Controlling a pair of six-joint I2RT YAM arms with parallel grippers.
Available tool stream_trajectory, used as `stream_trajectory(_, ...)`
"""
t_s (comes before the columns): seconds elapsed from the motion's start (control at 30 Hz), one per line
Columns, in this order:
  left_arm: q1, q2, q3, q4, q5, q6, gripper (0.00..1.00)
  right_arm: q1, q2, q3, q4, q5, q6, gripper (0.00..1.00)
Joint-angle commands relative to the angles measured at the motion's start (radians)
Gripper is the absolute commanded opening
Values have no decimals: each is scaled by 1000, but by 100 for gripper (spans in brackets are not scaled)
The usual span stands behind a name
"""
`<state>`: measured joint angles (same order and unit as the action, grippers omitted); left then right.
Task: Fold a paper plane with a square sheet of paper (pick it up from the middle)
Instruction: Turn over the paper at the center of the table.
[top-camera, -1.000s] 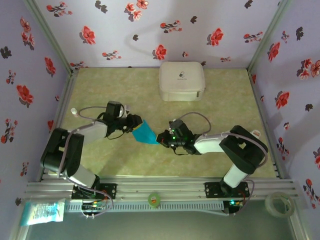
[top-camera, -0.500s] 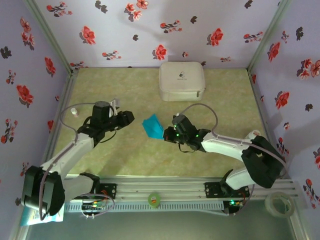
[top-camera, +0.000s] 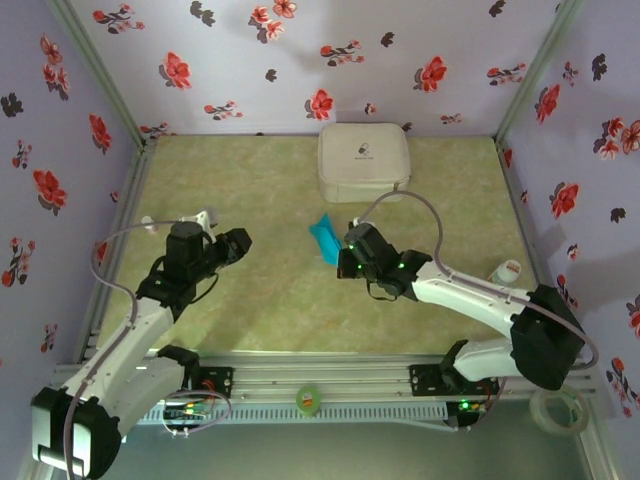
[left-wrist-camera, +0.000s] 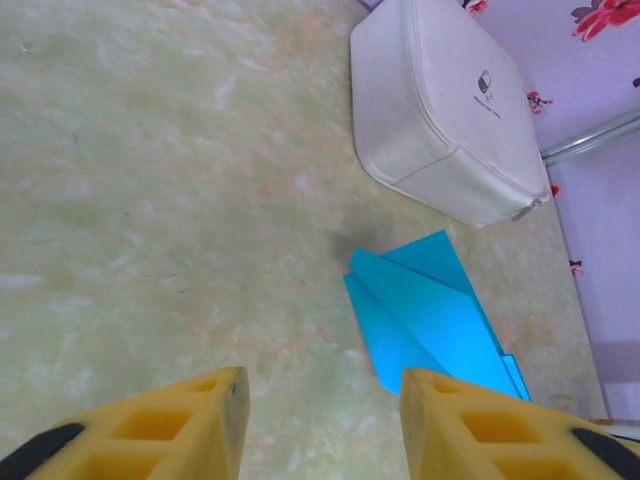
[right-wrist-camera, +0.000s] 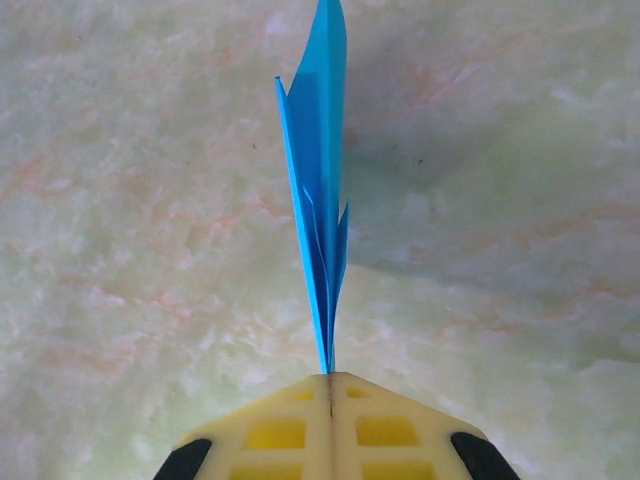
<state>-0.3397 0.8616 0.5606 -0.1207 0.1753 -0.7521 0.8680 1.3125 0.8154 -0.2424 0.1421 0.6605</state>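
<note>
While pinching the paper plane (top-camera: 324, 238) in the closed right pincer (top-camera: 345, 262), holds it on edge near the white case's (top-camera: 364, 162) front-left corner.
Hangs the left pincer (left-wrist-camera: 320, 410) parted and empty above the tabletop (top-camera: 260, 300), farther left of that case.

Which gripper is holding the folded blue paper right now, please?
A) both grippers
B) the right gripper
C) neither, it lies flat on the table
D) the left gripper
B: the right gripper is shut on the paper plane, while the left gripper stands open, apart from it.
</note>
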Motion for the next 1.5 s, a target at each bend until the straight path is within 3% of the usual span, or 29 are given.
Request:
stream_trajectory(0.0, 11, -30, -19, 7, -31, 19, 44, 43, -21, 51, -116, 149, -103, 1)
stream_trajectory(0.23, 14, -47, -21, -6, -27, 60, 48, 121, 14, 152, -304, 374, -243, 0)
stream_trajectory(0.33, 17, -56, -22, -14, -26, 81, 61, 141, 29, 170, -346, 454, -261, 0)
stream_trajectory(0.83, 39, -70, -21, -77, -42, 119, 100, 201, 50, 199, -492, 671, -227, 1)
stream_trajectory(1.07, 82, -88, -29, -82, -18, 82, 100, 215, 96, 215, -501, 665, -273, 1)
stream_trajectory(1.47, 104, -149, -88, -23, 33, 45, 100, 247, 289, 262, -473, 511, -337, 2)
